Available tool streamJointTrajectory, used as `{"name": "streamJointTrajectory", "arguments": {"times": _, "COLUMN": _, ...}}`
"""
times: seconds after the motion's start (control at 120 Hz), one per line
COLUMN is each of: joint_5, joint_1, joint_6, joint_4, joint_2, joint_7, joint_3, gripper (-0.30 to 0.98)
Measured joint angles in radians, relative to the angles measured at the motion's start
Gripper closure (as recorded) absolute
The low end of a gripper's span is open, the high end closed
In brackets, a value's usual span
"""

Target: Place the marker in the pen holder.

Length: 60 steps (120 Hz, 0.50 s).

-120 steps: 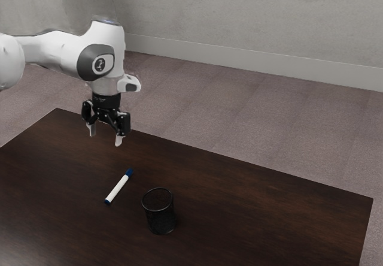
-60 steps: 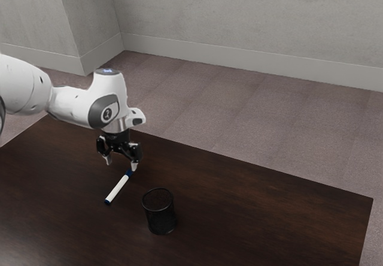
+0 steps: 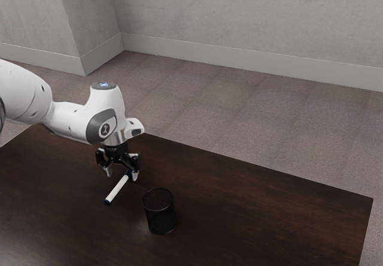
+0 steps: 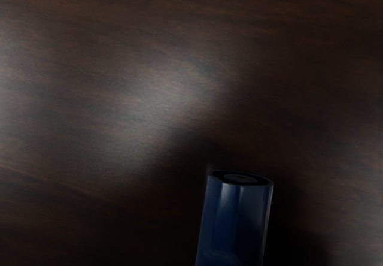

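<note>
1. A dark wooden table (image 3: 269, 212) spans the lower part of the exterior view, with a mauve-grey carpeted floor (image 3: 239, 110) beyond it and a grey wall (image 3: 239, 14) with a pale baseboard (image 3: 251, 56) across the top.
2. A black cylindrical pen holder (image 3: 160, 217) stands upright on the table, left of centre in the lower part of the exterior view. It is near the marker (image 3: 116, 190) but apart from it, toward the exterior view's right.
3. The marker lies on the tabletop in the lower left of the exterior view, outside the pen holder. Its white barrel slants away from the hand toward that view's lower left.
4. The black two-finger gripper (image 3: 122, 174) is low over the marker's blue end (image 4: 234, 221), its fingers spread apart. The nearer finger, on the exterior view's right, is just beside that end; whether they touch is unclear.
5. The white arm (image 3: 69, 118) is cut off at the exterior view's left edge. The wrist view's frame cuts through the marker's blue end, and shadow darkens the wood around it. The pen holder's inside is too dark to make out.
</note>
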Motion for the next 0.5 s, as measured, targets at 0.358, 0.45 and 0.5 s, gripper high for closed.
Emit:
{"name": "streamJointTrajectory", "arguments": {"times": 0.358, "joint_5": 0.002, "joint_1": -0.002, "joint_6": 0.021, "joint_4": -0.009, "joint_2": -0.006, "joint_7": -0.026, "joint_3": 0.000, "gripper": 0.45}}
{"name": "streamJointTrajectory", "arguments": {"times": 0.45, "joint_5": 0.004, "joint_1": -0.003, "joint_6": 0.023, "joint_4": -0.009, "joint_2": -0.006, "joint_7": -0.030, "joint_3": 0.000, "gripper": 0.52}}
{"name": "streamJointTrajectory", "arguments": {"times": 0.5, "joint_5": 0.004, "joint_1": -0.003, "joint_6": 0.023, "joint_4": -0.009, "joint_2": -0.006, "joint_7": -0.032, "joint_3": 0.000, "gripper": 0.54}}
